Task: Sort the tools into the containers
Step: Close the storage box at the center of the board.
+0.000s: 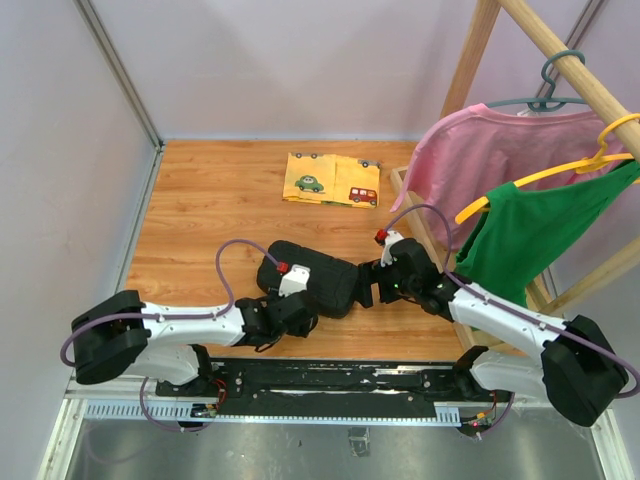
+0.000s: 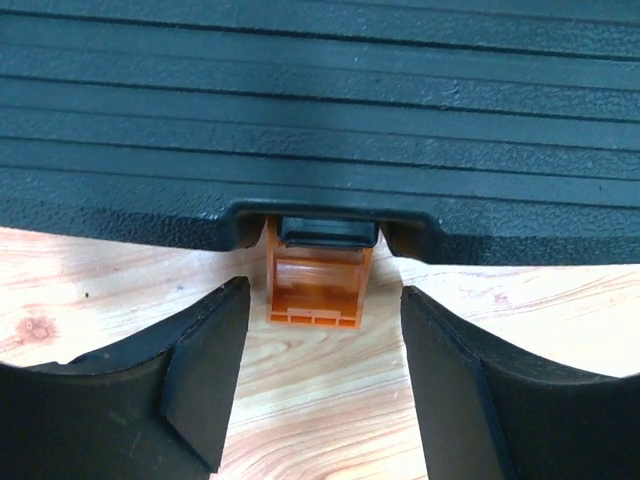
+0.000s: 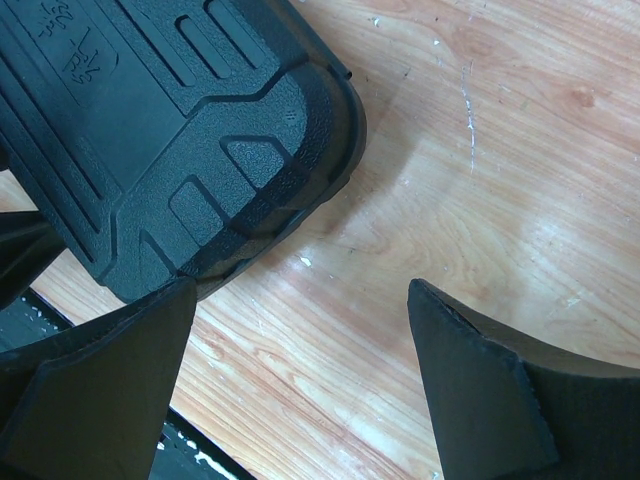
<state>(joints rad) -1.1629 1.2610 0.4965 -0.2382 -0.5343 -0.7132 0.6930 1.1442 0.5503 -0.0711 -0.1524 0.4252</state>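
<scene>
The black ribbed plastic clamshell tool case point(image 1: 315, 277) lies closed near the middle of the wooden table point(image 1: 200, 210), nearer its front edge, with the yellow cloth printed with cars point(image 1: 333, 179) well beyond it. The left gripper point(image 2: 318, 385) sits at the case's near edge, its jaws apart on either side of the small orange latch point(image 2: 317, 287) without touching it. The right gripper point(image 3: 300, 385) stands wide at the case's right end, holding nothing, one finger point(image 3: 110, 380) just beside a rounded corner.
</scene>
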